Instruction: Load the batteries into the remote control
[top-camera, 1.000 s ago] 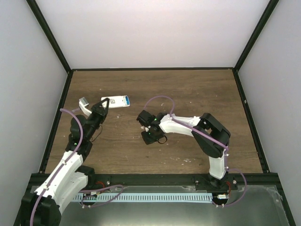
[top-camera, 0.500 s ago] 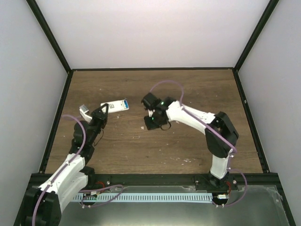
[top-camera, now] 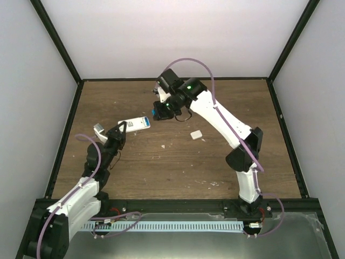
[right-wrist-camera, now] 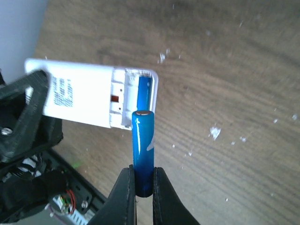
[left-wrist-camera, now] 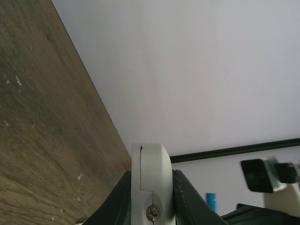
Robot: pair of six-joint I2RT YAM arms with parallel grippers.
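The white remote control (top-camera: pixel 135 124) is held off the table at its left end by my left gripper (top-camera: pixel 122 130), which is shut on it. In the left wrist view the remote (left-wrist-camera: pixel 151 178) shows end-on between the black fingers (left-wrist-camera: pixel 187 201). My right gripper (right-wrist-camera: pixel 143 183) is shut on a blue battery (right-wrist-camera: pixel 143 150), whose tip stands just in front of the remote's (right-wrist-camera: pixel 84 96) open compartment. A second blue battery (right-wrist-camera: pixel 144 89) lies in the compartment's right slot. From above, the right gripper (top-camera: pixel 160 111) hovers at the remote's right end.
A small white squarish cover piece (top-camera: pixel 196 135) lies loose on the wooden table (top-camera: pixel 215 162), right of the remote. White crumbs dot the wood. Black frame posts and pale walls bound the table.
My right arm has risen from the table's middle and swung back-left to the remote's open end, carrying the battery. The cover piece it hid now shows. The left arm shifted slightly.
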